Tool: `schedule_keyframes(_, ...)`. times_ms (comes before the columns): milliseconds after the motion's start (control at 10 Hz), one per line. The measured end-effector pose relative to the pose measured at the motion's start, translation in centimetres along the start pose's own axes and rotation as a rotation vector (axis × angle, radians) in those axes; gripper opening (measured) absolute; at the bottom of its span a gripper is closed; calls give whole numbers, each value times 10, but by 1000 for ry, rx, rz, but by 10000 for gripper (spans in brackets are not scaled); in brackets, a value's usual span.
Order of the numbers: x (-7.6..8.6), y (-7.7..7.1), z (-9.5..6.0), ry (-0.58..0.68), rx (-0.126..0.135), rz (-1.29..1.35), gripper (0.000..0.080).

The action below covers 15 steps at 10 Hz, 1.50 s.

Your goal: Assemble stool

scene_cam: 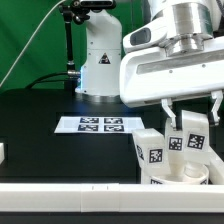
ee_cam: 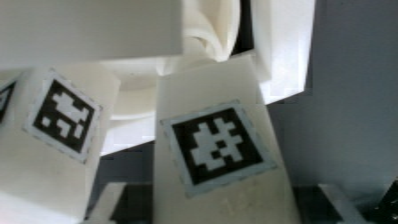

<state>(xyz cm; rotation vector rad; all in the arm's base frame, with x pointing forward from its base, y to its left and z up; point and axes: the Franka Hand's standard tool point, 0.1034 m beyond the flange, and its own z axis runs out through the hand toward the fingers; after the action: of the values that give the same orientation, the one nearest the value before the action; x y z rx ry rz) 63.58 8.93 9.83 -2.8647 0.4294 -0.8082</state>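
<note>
Fingers (scene_cam: 190, 122) clamp tagged leg (ee_cam: 217, 150) over seat (scene_cam: 180, 176); tags black-white squares, no text.

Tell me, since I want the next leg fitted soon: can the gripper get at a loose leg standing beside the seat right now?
No: the gripper already looks closed on a leg over the seat. The other two legs are already on the seat.

Tagged white block leg (ee_cam: 217, 140) close between the gripper's blurred fingers (ee_cam: 111, 203), tag facing the camera, second tagged leg (ee_cam: 63, 115) just beside it, curved white seat (ee_cam: 134, 35) beyond both, dark table surface (ee_cam: 356, 100) to one side
</note>
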Motion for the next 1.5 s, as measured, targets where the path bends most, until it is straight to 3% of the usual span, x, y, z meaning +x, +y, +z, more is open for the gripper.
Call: schedule_keyframes(1500,-8,8,9,52,-13,-6,328)
